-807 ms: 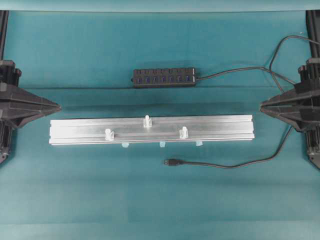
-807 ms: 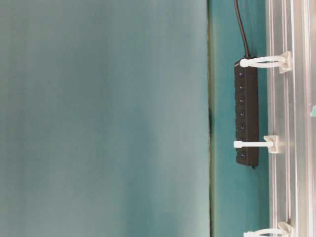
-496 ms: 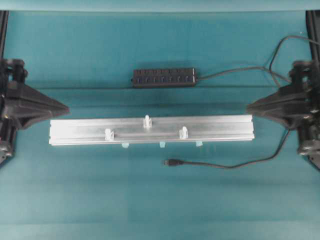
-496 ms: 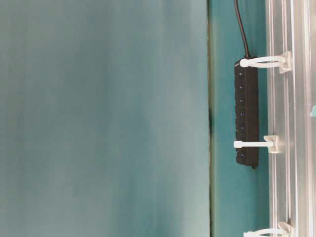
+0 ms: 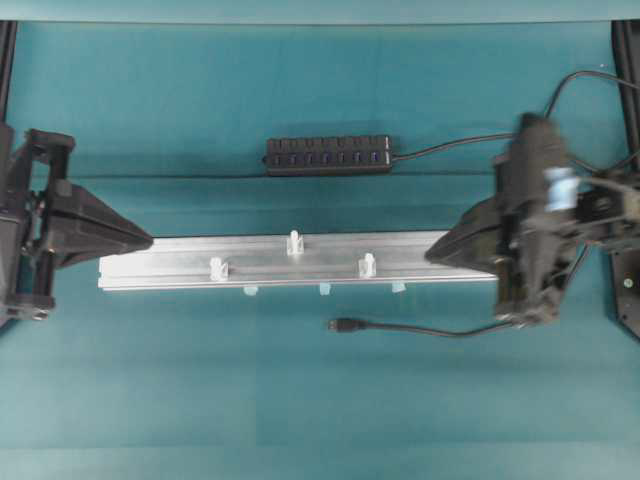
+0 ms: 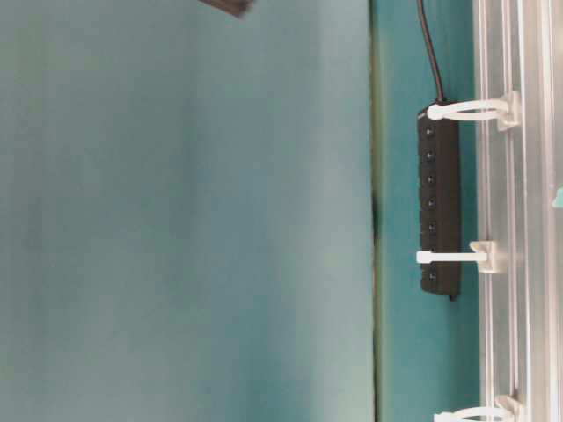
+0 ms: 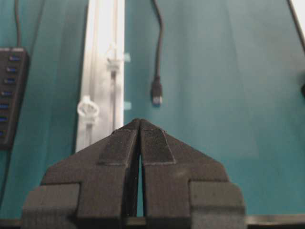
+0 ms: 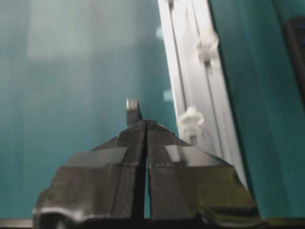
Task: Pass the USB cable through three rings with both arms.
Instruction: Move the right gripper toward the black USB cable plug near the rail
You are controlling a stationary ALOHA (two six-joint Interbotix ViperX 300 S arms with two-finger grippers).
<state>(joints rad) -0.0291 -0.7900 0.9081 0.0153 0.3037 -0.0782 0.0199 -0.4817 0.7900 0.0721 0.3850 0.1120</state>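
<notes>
The USB cable (image 5: 440, 330) lies loose on the teal table (image 5: 200, 400), its plug (image 5: 343, 324) just in front of the aluminium rail (image 5: 180, 262). The three rings (image 5: 293, 243) stand along that rail, unthreaded. The right tool (image 5: 432, 255) hangs over the rail's right end, jaws pressed together and holding nothing; the left tool (image 5: 148, 239), likewise clamped empty, points at the left end. A black hub (image 5: 328, 155) sits behind.
</notes>
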